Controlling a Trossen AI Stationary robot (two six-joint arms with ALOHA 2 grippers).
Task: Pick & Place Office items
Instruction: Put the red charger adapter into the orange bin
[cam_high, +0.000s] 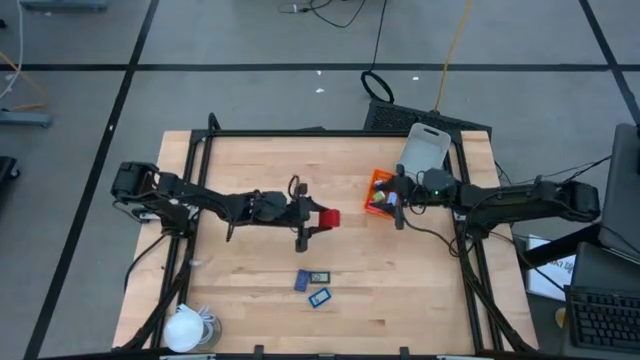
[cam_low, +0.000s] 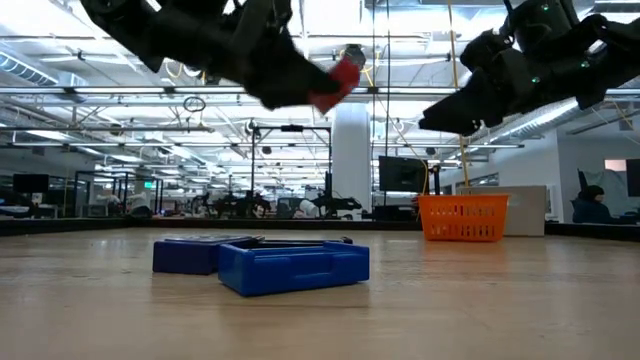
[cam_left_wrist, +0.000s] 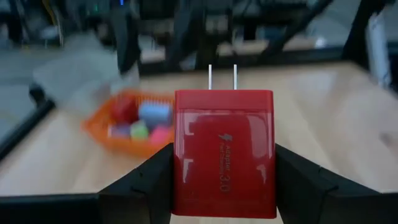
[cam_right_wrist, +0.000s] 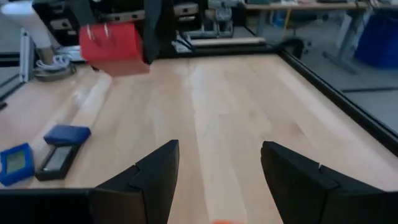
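My left gripper (cam_high: 318, 218) is over the middle of the table, shut on a red plug block (cam_left_wrist: 224, 152) with two metal prongs; the block also shows in the high view (cam_high: 329, 217), the low view (cam_low: 344, 76) and the right wrist view (cam_right_wrist: 115, 40). My right gripper (cam_right_wrist: 217, 180) is open and holds nothing; it hovers by the orange tray (cam_high: 377, 192), which holds several small coloured pieces (cam_left_wrist: 140, 121). Two blue flat pieces (cam_high: 302, 281) (cam_high: 320, 297) and a dark one (cam_high: 319, 275) lie flat on the table near its near edge. My left gripper pinches the red plug block between its two fingers (cam_left_wrist: 152, 180), one on each side face (cam_left_wrist: 180, 168). The fingers lie level and point toward the table's right. The prongs (cam_left_wrist: 222, 78) point away from the gripper. The block is lifted clear of the table.
A grey lid (cam_high: 425, 150) lies beyond the tray at the far right corner. A white round lump with a cord (cam_high: 186, 328) sits at the near left corner. A black frame (cam_high: 200, 170) edges the table. Bare wood lies between the block and the tray.
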